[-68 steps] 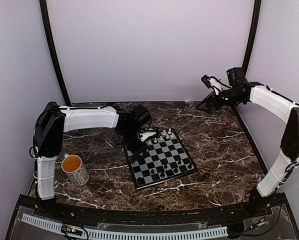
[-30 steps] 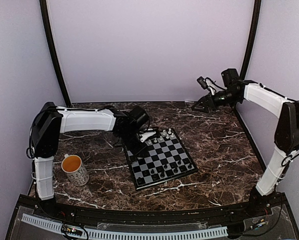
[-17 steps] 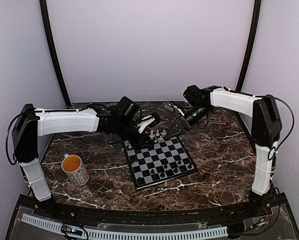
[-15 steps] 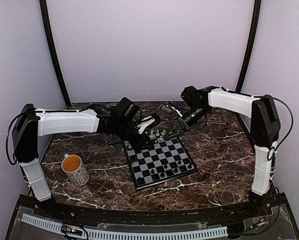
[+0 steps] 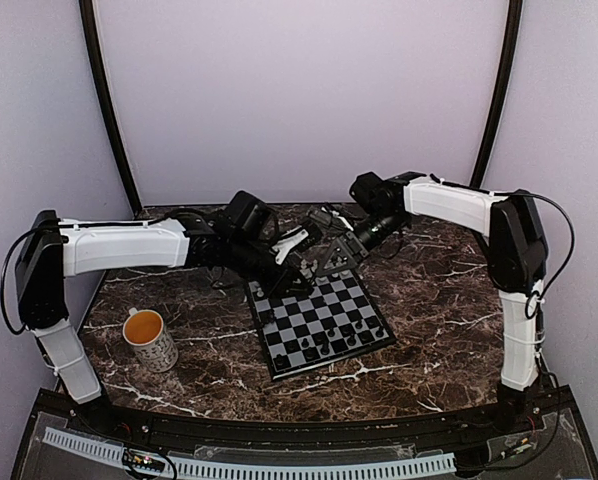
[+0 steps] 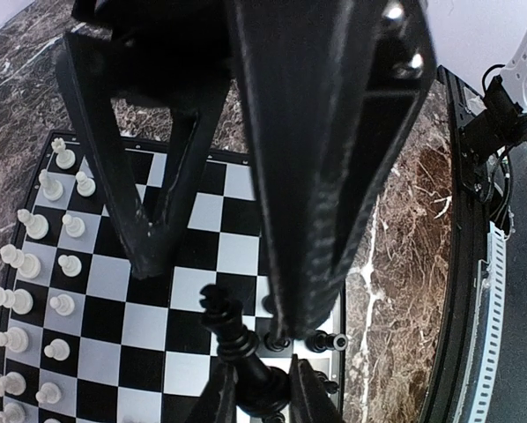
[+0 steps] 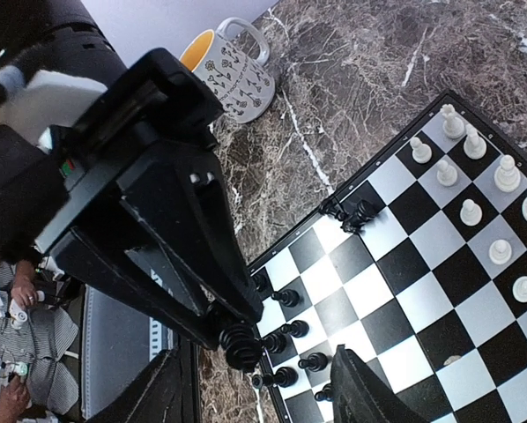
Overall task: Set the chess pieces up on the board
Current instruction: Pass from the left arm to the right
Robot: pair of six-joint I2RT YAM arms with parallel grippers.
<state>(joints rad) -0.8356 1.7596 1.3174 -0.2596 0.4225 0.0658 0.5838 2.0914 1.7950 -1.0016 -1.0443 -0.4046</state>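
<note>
Over on the left a patterned mug (image 5: 149,339) with a yellow inside stands on the dark marble tabletop (image 5: 439,300), well apart from the board (image 5: 329,305). The left arm reaches in across the table. The left gripper (image 6: 262,392) is clamped on a black piece (image 6: 235,339) and holds it in the air above the checks. Beneath it the white pieces (image 6: 63,304) stand in two rows along one edge of the board. A handful of black pieces (image 7: 313,360) are dotted along the opposite edge, and two more sit close together by the rim. Coming in from the right, the right gripper (image 7: 263,392) meets the left one nose to nose. Its fingers (image 7: 359,388) are spread wide apart with nothing between them, and their tips are close beside the held piece.
</note>
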